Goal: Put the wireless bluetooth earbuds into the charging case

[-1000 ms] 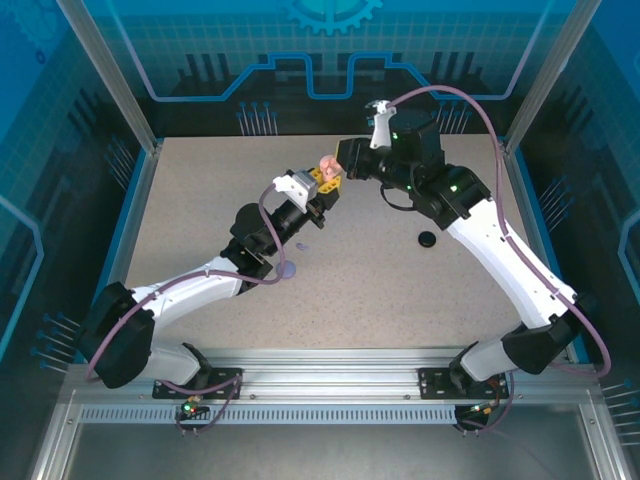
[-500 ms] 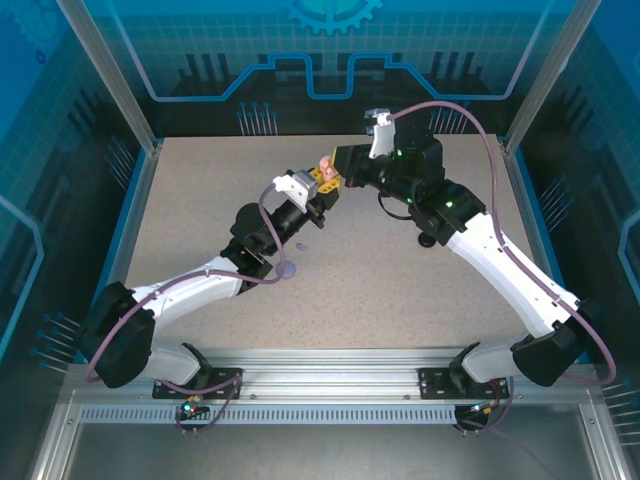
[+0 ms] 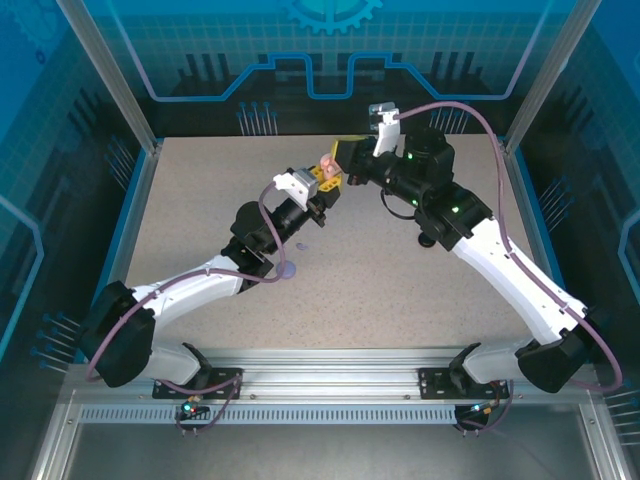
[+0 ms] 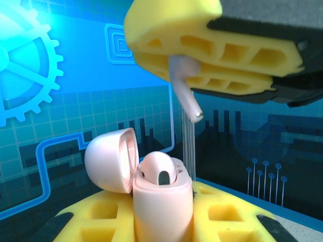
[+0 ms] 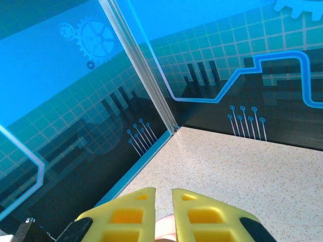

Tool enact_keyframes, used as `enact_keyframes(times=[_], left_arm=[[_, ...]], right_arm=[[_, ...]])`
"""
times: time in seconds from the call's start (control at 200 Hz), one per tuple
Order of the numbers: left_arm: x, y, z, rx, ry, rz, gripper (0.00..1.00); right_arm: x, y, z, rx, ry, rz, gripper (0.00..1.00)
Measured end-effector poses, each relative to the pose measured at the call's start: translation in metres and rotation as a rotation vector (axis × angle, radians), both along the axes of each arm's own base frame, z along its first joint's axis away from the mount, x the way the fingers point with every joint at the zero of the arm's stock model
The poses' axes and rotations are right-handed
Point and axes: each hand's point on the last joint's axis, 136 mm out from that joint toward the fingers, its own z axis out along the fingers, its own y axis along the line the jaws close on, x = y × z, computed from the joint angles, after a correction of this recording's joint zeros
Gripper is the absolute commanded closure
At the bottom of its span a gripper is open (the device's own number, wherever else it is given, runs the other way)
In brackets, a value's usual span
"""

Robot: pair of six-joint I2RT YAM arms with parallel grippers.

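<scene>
My left gripper (image 3: 322,181) is raised above the table and shut on the pink charging case (image 4: 162,201), which stands upright between its yellow pads (image 4: 227,214). The case lid (image 4: 111,160) is swung open to the left. One pink earbud (image 4: 158,169) sits in the case. My right gripper (image 3: 346,154) hangs just above and to the right of the case (image 3: 327,164), shut on a second pink earbud (image 4: 184,93). Its stem points down, a short way above the case opening. In the right wrist view that earbud (image 5: 165,229) peeks out between the fingers of the right gripper (image 5: 163,194).
A black round case (image 3: 427,239) lies on the table, partly under my right forearm. A lilac round case (image 3: 287,268) and a small lilac piece (image 3: 303,245) lie beside my left forearm. Glass walls enclose the speckled table (image 3: 200,200) on three sides.
The right arm has lifted its wrist and shifted a little toward the back, with its gripper still beside the pink case. The left arm has stayed still.
</scene>
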Motion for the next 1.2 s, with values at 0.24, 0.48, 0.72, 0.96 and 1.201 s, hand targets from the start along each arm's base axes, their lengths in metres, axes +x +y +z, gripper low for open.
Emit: enact_keyframes(times=[0.24, 0.48, 0.72, 0.96, 1.201], left_arm=[[-0.001, -0.001, 0.0, -0.011, 0.011, -0.012, 1.0], [-0.001, -0.001, 0.0, -0.016, 0.015, -0.015, 1.0], [-0.002, -0.002, 0.0, -0.015, 0.013, -0.022, 1.0], [-0.002, -0.002, 0.0, -0.015, 0.014, -0.021, 1.0], [-0.001, -0.001, -0.001, -0.014, 0.017, -0.016, 1.0]], right_arm=[[0.001, 0.001, -0.006, -0.01, 0.003, 0.004, 0.89], [0.003, 0.002, -0.011, -0.02, 0.003, 0.004, 0.9], [0.009, 0.007, -0.021, -0.037, 0.013, 0.002, 0.9], [0.011, 0.007, -0.024, -0.044, 0.011, -0.001, 0.91], [0.01, 0.008, -0.027, -0.043, -0.01, 0.004, 0.91]])
